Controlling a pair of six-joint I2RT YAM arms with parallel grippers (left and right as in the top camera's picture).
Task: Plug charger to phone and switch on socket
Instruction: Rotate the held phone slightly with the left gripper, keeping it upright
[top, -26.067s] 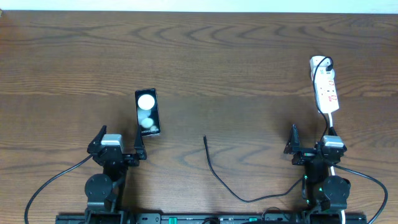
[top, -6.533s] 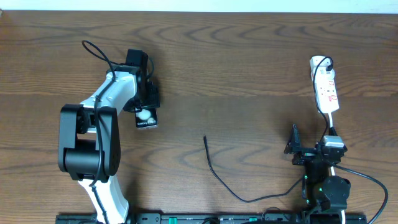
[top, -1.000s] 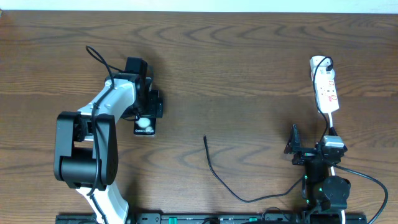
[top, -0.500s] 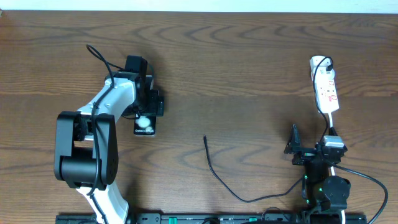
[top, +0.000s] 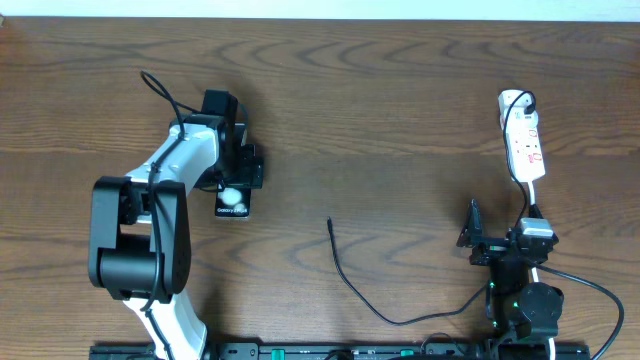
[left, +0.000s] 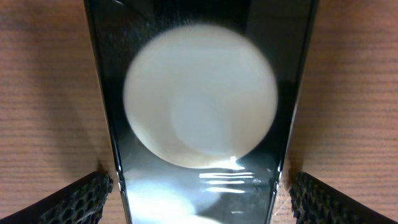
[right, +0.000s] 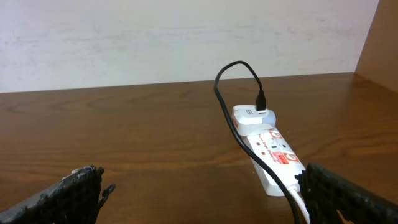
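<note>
The phone (top: 233, 204) lies flat on the wooden table at the left; its near end with white lettering shows below my left gripper (top: 236, 178). In the left wrist view the phone (left: 199, 112) fills the frame with a big round white reflection. The left gripper (left: 199, 202) is open, with its fingertips (left: 78, 200) on either side of the phone and a strip of table between pad and phone edge. The charger (top: 338, 260) lies loose mid-table, its tip pointing away. The socket (top: 523, 140) lies at the far right. My right gripper (top: 498, 238) rests open near the front edge, with the socket (right: 270, 149) ahead.
A white adapter (right: 256, 118) with a black cable (right: 225, 112) is plugged into the socket's far end. The socket's white cord (right: 297, 199) runs toward my right arm. A pale wall (right: 186, 37) borders the table's far edge.
Since the earliest frame my left arm has reached out over the phone. Over the last second nothing has visibly moved.
</note>
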